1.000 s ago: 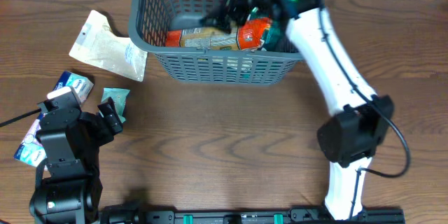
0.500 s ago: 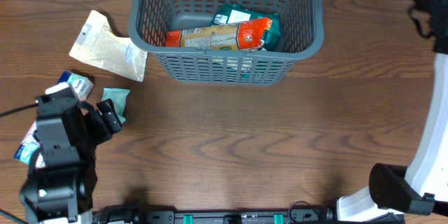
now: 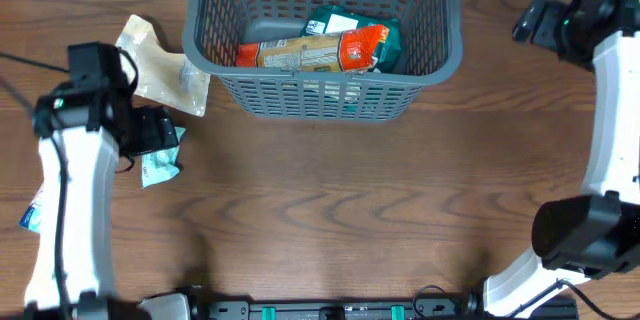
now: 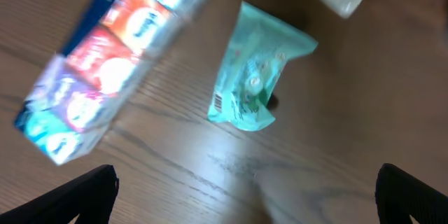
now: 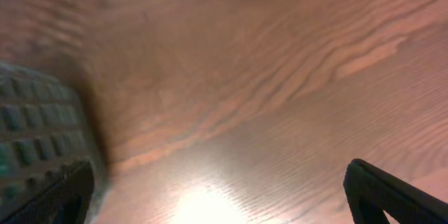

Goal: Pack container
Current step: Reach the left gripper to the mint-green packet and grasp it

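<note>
The left end effector (image 4: 248,192) is released, its two dark fingers (image 4: 91,189) spread wide at the bottom corners of the wrist view with nothing between them. It hangs over a small teal packet (image 4: 253,77) that lies flat on the tabletop (image 3: 330,210). There is a barcode at the packet's lower edge, but the print on its face is too blurred to read. Just beside the packet, on its left in that view, lies a long clear-wrapped pack of small packets (image 4: 98,63) in blue, orange, purple and teal. Each has a white oval logo, and none of the lettering is legible. A pale pouch (image 3: 155,60) with a white label lies a little farther off, its far corner against the basket's left wall; its writing is too small to make out.

The right end effector (image 5: 224,196) is also released, fingers (image 5: 392,192) apart and empty, held above bare wood off the basket's right side.

The dark grey basket (image 3: 320,90) stands at the far middle of the tabletop. Inside it an orange-and-tan packet (image 3: 310,52) lies across a green packet (image 3: 345,22) with a white label, and neither can be read from above.
</note>
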Motion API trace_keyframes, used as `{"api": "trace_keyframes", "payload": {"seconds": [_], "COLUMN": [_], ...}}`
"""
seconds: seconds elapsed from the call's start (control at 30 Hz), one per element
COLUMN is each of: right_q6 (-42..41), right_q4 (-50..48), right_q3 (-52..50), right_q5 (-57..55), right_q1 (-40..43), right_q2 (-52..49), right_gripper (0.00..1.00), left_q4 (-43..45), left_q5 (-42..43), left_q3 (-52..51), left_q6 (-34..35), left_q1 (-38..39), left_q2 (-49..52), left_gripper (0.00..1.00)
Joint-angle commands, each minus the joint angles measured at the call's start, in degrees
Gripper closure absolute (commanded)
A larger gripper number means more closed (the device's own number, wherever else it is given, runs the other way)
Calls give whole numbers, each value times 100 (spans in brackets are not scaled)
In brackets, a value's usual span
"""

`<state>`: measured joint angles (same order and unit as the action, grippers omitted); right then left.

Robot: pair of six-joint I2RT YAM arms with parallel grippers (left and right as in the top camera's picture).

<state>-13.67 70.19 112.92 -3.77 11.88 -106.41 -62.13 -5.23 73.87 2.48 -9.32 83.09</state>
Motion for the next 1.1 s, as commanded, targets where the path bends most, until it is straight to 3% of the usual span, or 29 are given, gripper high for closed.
{"api": "trace_keyframes", "payload": {"seconds": [0.0, 0.33, 1.07], "right_q6": [-87, -39, 111], "right_q4": [-238, -1064, -1064], "right_q3": [-557, -1888, -1998], "right_q5": [-94, -96, -98], "right_q1": [59, 129, 219], "right_q2": [-101, -153, -153], "right_gripper": [1, 1, 1], "left_q4": [59, 658, 1475], "left_q5": [140, 140, 481], "left_q3": [83, -105, -214], "left_q6": [-588, -1554, -1963], "left_q1": [-37, -81, -428], "left_q2": [494, 1220, 2470], "left_gripper": [1, 1, 1]}}
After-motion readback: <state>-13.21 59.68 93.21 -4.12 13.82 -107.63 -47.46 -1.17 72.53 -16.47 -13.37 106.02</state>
